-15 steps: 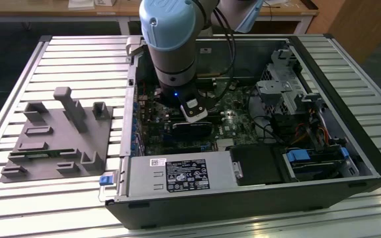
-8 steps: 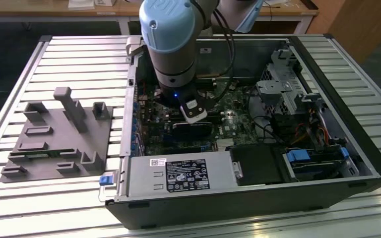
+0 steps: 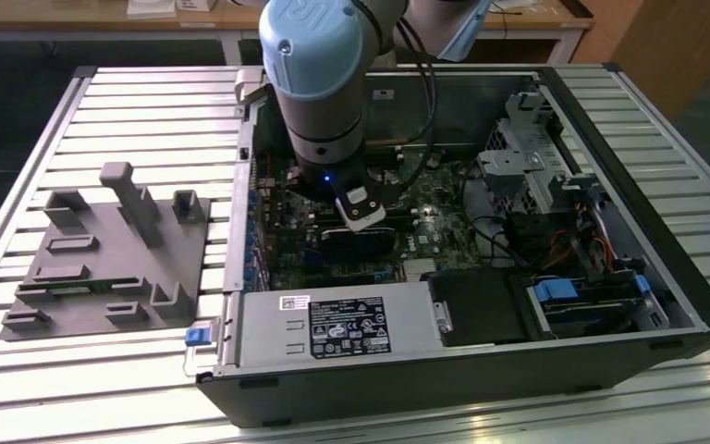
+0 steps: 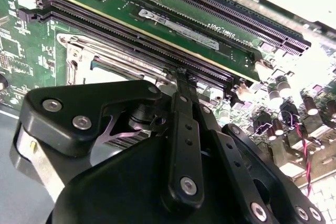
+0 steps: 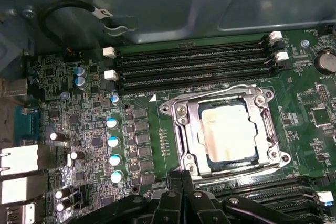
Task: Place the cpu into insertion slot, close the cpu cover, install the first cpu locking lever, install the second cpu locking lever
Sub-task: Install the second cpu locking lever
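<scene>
My claw (image 4: 181, 85) hangs closed and empty just beside the insertion slot (image 5: 176, 129), where the cpu (image 5: 228, 132) sits seated beneath the lowered cpu cover (image 5: 269, 124); I judge the chip light, rigid, fragile, best handled by its edges.

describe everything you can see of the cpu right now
In the first wrist view the cpu is a small flat square chip with a pale, silvery metal top that catches the light. It lies flat and level in the insertion slot, framed on all sides by the cpu cover, a thin silver metal frame folded down around it so the chip shows through the square window. Long black memory slots run alongside the socket. Nothing grips the chip; the gripper sits just beside the socket.
</scene>
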Robot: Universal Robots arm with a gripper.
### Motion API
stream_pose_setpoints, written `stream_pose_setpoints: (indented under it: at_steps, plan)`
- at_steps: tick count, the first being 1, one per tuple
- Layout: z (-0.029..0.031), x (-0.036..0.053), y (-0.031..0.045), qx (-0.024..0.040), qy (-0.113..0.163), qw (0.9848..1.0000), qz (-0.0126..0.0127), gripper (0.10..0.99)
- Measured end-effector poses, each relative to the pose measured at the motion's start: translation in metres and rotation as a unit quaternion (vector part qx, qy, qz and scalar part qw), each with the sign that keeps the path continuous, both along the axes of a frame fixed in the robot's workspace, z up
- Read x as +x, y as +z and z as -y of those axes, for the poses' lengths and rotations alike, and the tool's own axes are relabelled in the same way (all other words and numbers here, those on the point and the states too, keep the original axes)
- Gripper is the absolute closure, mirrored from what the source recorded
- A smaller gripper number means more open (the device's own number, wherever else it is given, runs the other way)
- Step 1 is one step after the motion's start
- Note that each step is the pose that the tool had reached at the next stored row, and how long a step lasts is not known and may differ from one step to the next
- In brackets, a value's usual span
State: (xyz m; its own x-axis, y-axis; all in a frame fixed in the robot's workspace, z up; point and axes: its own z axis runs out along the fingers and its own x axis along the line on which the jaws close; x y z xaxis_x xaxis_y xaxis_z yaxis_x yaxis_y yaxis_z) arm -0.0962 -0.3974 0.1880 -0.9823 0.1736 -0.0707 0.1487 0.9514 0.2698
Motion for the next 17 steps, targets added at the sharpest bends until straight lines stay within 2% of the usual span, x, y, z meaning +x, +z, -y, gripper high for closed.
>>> stream_pose_setpoints:
  at_steps: [8, 17]
  plan:
    - [-0.0003, 0.0001, 0.0012, 0.0015, 0.000, 1.0000, 0.0003, 0.980]
    - [-0.0002, 0.0000, 0.0326, 0.0012, 0.001, 1.0000, 0.0008, 0.980]
